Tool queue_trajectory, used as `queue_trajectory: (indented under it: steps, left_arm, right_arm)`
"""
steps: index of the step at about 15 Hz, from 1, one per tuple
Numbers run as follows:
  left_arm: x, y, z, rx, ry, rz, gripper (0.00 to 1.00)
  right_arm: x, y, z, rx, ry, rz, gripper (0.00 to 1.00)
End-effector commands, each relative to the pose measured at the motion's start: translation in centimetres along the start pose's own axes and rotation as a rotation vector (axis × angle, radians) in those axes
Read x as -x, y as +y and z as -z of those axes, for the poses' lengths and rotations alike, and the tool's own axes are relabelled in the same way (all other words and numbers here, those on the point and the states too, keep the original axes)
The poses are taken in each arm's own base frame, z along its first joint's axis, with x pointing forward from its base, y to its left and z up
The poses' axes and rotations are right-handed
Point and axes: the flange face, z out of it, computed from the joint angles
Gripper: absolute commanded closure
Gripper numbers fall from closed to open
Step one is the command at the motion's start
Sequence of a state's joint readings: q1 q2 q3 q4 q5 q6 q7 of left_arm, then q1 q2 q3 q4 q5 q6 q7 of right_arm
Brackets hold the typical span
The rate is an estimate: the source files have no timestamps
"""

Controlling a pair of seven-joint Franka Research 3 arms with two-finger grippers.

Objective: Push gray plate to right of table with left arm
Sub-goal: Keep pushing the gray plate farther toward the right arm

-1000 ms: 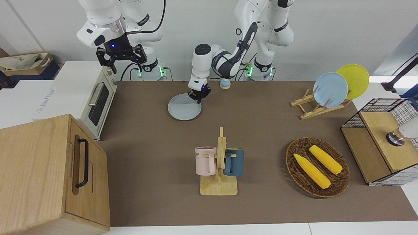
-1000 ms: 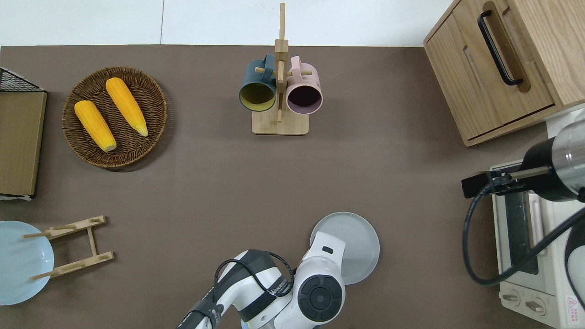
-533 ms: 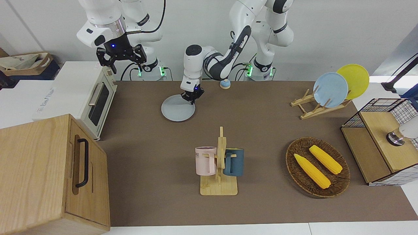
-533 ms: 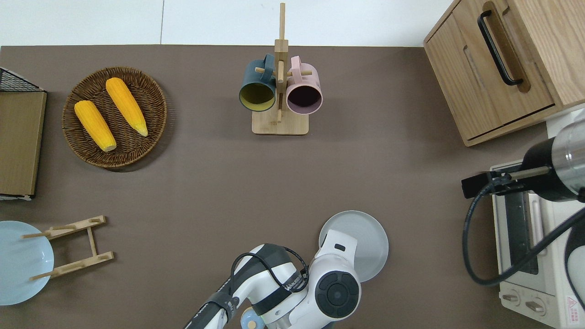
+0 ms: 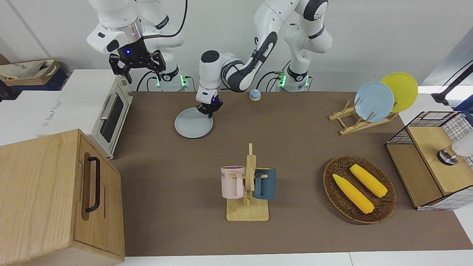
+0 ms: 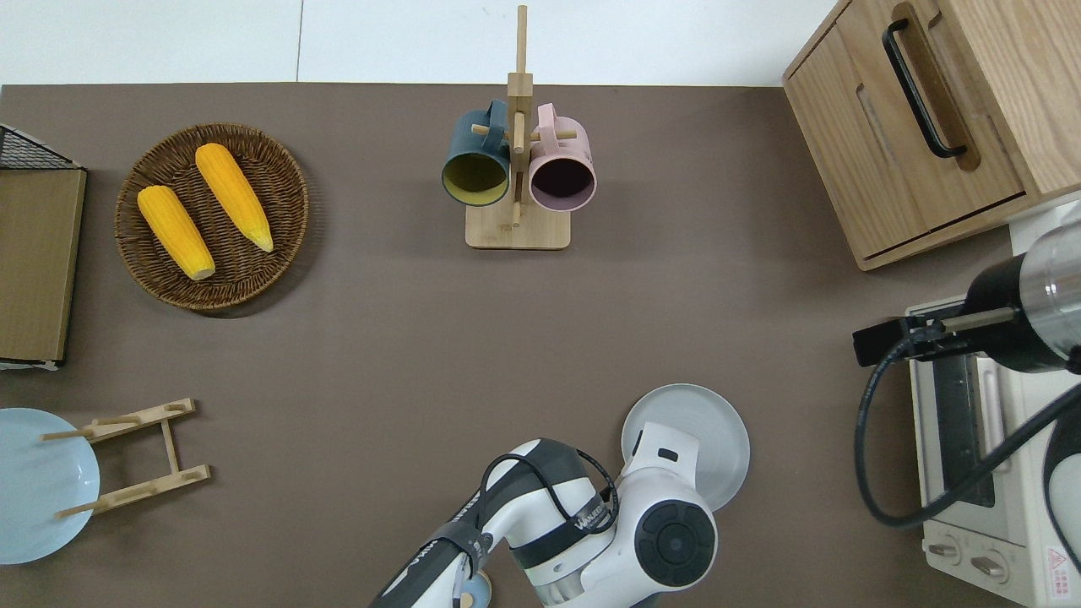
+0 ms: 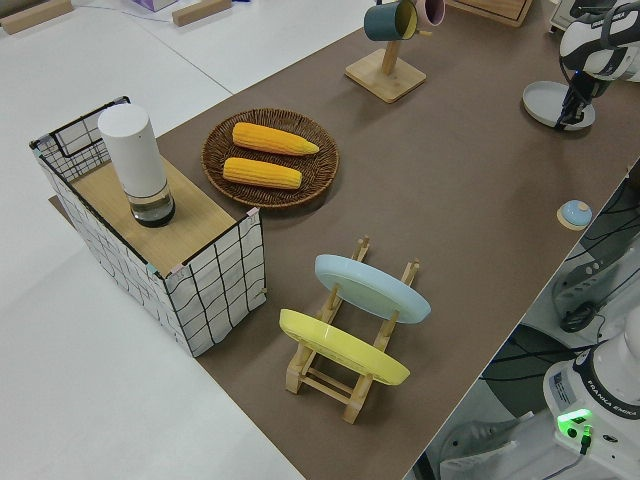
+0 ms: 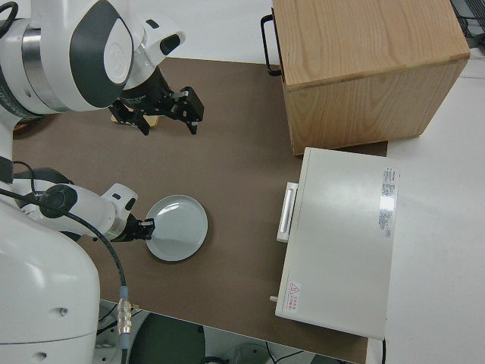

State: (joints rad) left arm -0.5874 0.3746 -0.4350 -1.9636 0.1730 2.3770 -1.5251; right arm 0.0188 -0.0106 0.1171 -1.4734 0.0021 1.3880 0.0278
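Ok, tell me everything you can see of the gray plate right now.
The gray plate is round, flat, pale gray-blue and matte, with a shallow raised rim and nothing on it. It lies flat on the brown table, close to the robots' edge, toward the right arm's end, short of the toaster oven. The left gripper is down on the plate's rim on the side toward the left arm's end.

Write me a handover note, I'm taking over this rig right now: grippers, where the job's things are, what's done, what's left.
Left gripper: down at the gray plate's rim, on the side toward the left arm's end, pushing.
Right gripper: open, arm parked.
Plate: flat on the table, near the robots' edge, short of the toaster oven.
Done: plate has slid steadily toward the right arm's end over the last second.
Left: keep pushing, stopping before the oven.
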Motion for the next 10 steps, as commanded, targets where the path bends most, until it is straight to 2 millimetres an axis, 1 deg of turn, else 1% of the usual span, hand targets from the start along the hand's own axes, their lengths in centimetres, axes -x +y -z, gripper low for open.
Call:
queue_trajectory:
  steps: [1,5,6,7,8,9,10]
  left_arm:
    - [0.92,1.32,-1.36,-0.035,0.007,-0.001,1.00]
    - [1.00,1.39,-1.21,-0.032,0.008,0.005,1.00]
    - [1.00,1.39,-1.21,-0.032,0.008,0.005,0.97]
    - [1.00,1.39,-1.21,-0.032,0.008,0.004,0.87]
    - [0.90,1.39,-1.19,-0.030,0.008,0.005,0.75]
    - [0.81,1.39,-1.12,-0.029,0.009,0.002,0.67]
    - [0.70,1.42,-0.97,-0.028,0.011,0.002,0.50]
  right_arm:
    - [0.37,0.22,0.38,-0.010,-0.002,-0.006,0.017]
    - [0.39,0.22,0.37,-0.009,-0.004,-0.006,0.017]
    - [0.39,0.22,0.37,-0.009,-0.004,-0.006,0.017]
    - [0.37,0.14,0.38,-0.009,-0.002,-0.003,0.017]
    - [0.37,0.14,0.38,-0.009,-0.002,-0.005,0.017]
    - [0.37,0.14,0.38,-0.009,-0.002,-0.003,0.017]
    - [0.37,0.14,0.38,-0.009,-0.002,-0.005,0.017]
